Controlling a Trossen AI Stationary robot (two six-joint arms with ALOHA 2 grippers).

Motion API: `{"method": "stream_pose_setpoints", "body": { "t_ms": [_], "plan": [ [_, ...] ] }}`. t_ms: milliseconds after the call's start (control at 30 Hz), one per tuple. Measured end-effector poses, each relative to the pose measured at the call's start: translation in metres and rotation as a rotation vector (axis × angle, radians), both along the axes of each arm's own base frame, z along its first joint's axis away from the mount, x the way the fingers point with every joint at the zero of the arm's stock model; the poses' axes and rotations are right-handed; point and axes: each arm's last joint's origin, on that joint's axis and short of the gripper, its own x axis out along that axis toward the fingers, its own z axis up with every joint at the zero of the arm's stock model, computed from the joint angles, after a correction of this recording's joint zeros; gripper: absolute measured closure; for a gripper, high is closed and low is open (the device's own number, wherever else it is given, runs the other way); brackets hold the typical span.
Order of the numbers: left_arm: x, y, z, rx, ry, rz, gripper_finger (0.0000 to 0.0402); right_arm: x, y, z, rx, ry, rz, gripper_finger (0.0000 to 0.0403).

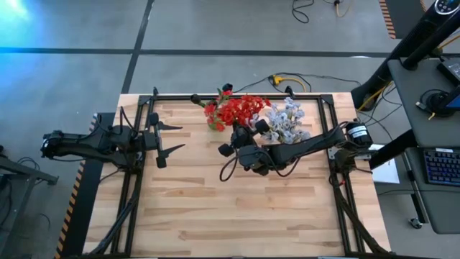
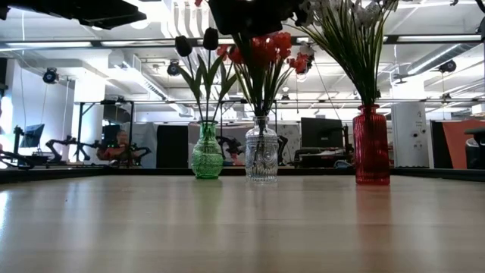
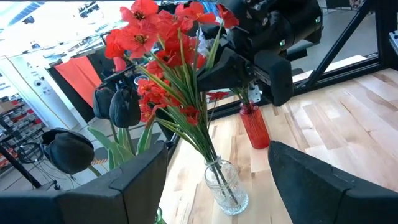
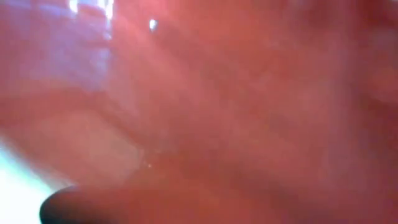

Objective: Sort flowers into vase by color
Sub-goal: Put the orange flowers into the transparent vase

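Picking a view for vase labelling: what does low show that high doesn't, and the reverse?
Only low: the three vases themselves, side by side: green vase with dark buds, clear vase, red vase. Only high: both arms whole; the left gripper open at the table's left side, away from the flowers, and the right gripper shut at the red blossoms. Both: red blossoms and pale blossoms on the wooden table.

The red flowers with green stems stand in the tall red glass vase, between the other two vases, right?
Not quite. The red flowers with green stems stand in the clear glass vase, between the green glass vase and the tall red glass vase, as the low view shows. The red vase holds the pale blue-white flowers.
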Motion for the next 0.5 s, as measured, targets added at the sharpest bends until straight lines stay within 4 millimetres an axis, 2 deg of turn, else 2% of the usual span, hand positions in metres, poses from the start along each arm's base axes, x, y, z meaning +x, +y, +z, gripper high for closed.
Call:
{"method": "stream_pose_setpoints", "body": {
  "t_ms": [500],
  "plan": [
    [0.0,0.0,0.0,0.0,0.0,0.0,0.0141,-0.004,-0.001,-0.012,0.059,-0.014,-0.022,0.039]
  ]
}}
